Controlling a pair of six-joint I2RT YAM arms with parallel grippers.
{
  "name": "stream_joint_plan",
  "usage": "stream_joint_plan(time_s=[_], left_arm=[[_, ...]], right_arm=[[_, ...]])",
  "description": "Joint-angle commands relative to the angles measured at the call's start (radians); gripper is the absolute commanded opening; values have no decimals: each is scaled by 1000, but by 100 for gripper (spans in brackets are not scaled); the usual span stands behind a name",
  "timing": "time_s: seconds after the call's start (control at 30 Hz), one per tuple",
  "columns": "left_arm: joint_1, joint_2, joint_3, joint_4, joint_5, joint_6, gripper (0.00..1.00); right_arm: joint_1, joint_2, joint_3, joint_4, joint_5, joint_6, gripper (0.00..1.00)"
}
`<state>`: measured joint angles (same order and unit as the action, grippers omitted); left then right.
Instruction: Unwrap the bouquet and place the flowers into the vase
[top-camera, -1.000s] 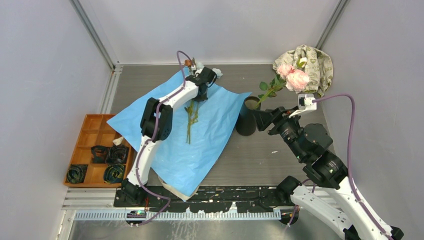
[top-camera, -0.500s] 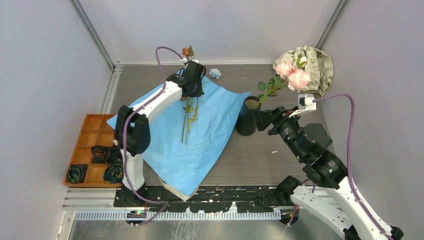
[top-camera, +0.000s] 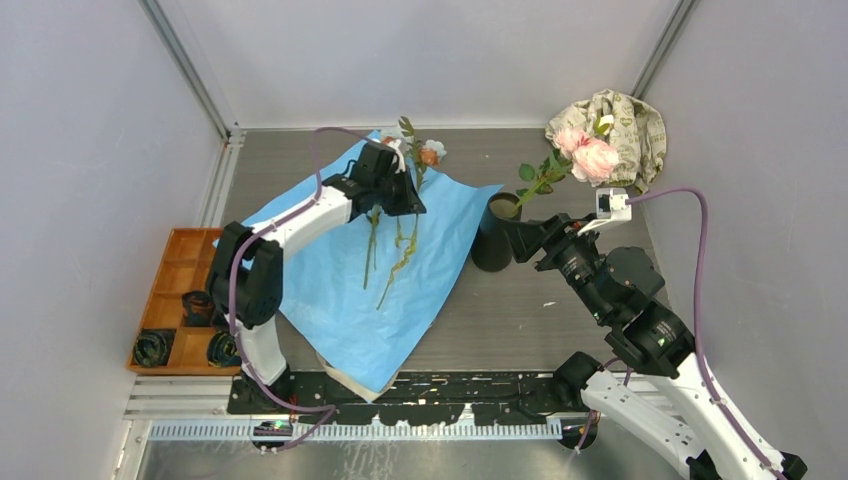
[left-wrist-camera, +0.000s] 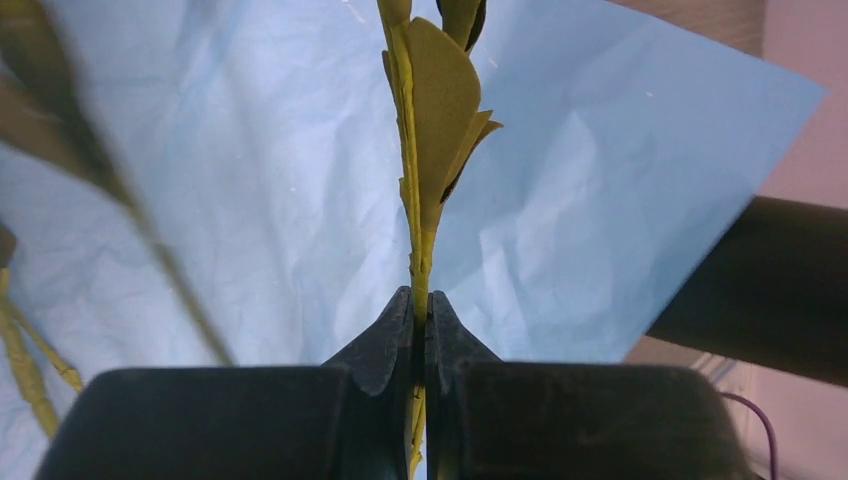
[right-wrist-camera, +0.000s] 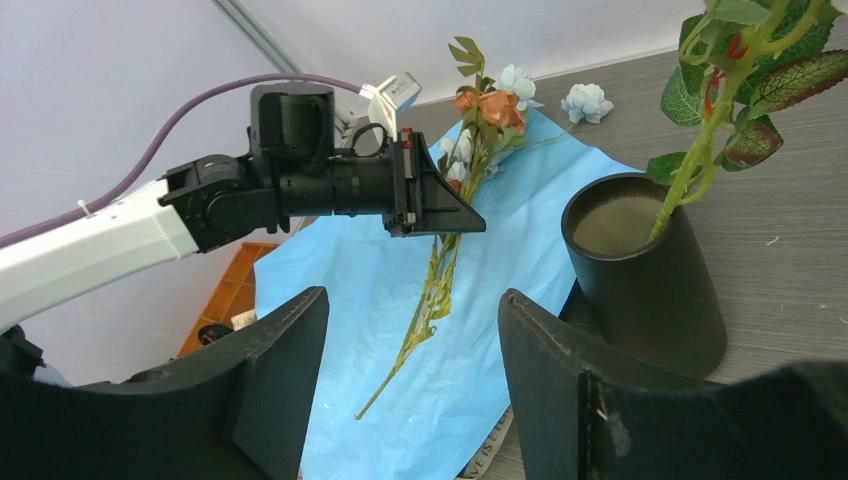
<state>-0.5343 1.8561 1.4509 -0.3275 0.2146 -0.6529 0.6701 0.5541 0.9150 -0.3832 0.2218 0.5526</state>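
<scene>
The grey wood-grain table (top-camera: 560, 300) carries everything. Spread flat over its middle lies the large sheet of light blue wrapping paper (top-camera: 340, 290), fully opened, so the unwrapping part of the job looks done; no ribbon can be made out.

At the left edge sits an orange wooden tray (top-camera: 180, 268) with compartments, some holding dark coiled items. A crumpled beige patterned cloth (top-camera: 625, 120) lies in the far right corner.

The right gripper (right-wrist-camera: 412, 300) is held high just beside the matte black cylindrical vase (top-camera: 492, 245) with its jaws spread wide and nothing between them; the vase stands upright to the outside of its right finger, just off the paper's right edge.

The left gripper (left-wrist-camera: 421, 305) is clamped tight on a thin yellow-green stem, and a small bunch of artificial stems (top-camera: 400, 255) with orange-brown and pale blue heads lies below it on the far part of the paper, heads away from the arms and tails trailing down the sheet.

A leafy stem of pink roses (top-camera: 590, 155) is already in the vase, leaning out to the right over the rim.

A single loose pale blue flower head (right-wrist-camera: 586, 100) lies on the table beyond the paper.

By the look of it, the task is past halfway: what is left is to carry the held flower across to the vase and feed its lower end through the narrow rim, then do the same with the stems still on the paper, and perhaps deal with the loose head.
</scene>
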Motion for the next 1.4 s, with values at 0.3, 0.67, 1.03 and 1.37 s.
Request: stream_joint_plan(time_s=[0.3, 0.67, 1.03, 1.37], left_arm=[[3, -268, -8, 271, 118, -2, 1], [-19, -346, 118, 418, -2, 27, 1], [-196, -291, 316, 602, -46, 315, 2], [-322, -204, 351, 725, -69, 417, 2]], right_arm=[[-4, -15, 32, 27, -19, 14, 69], [-4, -49, 47, -10, -5, 6, 69], [-3, -73, 50, -43, 19, -11, 69], [-3, -112, 80, -102, 75, -56, 69]])
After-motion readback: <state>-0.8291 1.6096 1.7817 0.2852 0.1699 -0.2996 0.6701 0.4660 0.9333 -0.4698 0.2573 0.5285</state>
